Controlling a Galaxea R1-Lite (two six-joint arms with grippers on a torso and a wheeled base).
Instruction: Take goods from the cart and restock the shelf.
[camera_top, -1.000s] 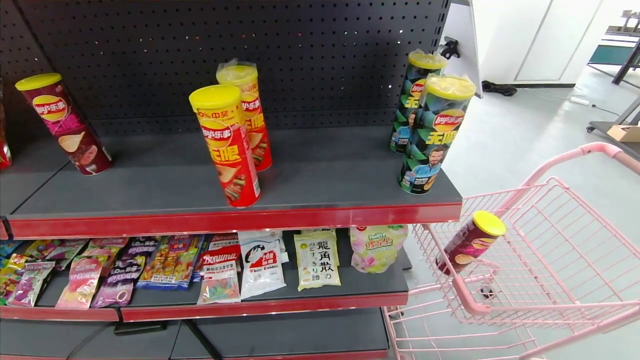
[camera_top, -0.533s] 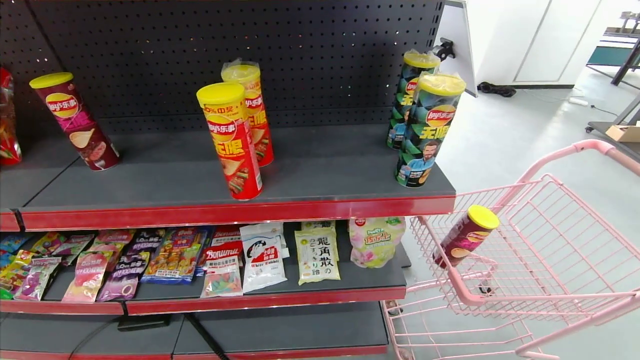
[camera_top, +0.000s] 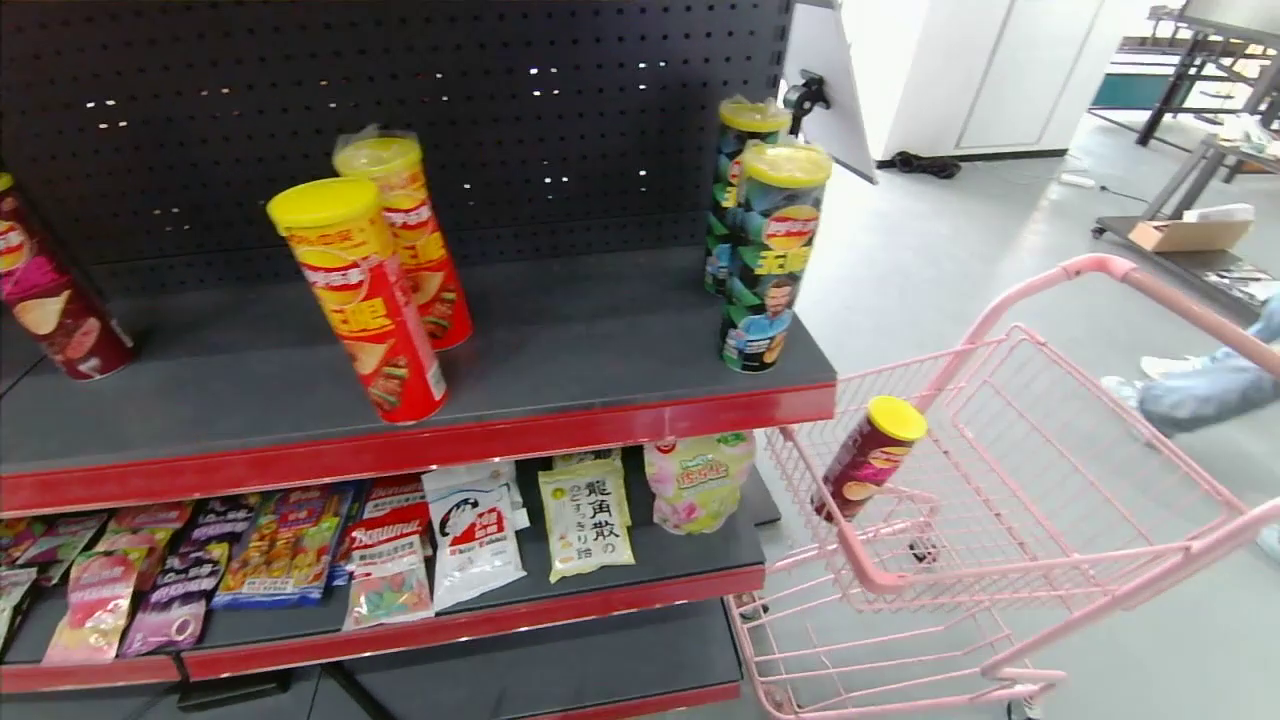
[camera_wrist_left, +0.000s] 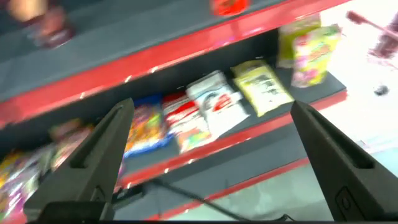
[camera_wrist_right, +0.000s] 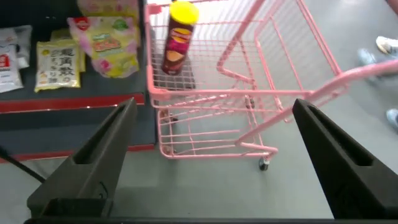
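Bold printed labels wrap the red tubes (camera_top: 360, 300), the green tubes (camera_top: 768, 270) and the maroon tube (camera_top: 868, 458) in the cart (camera_top: 1040, 290); large lettering covers the yellow bag (camera_top: 585, 515) below.

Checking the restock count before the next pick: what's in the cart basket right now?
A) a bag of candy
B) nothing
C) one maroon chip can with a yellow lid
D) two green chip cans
C: a single maroon chip can with a yellow lid leans against the basket wall of the pink cart, and nothing else lies in the basket.
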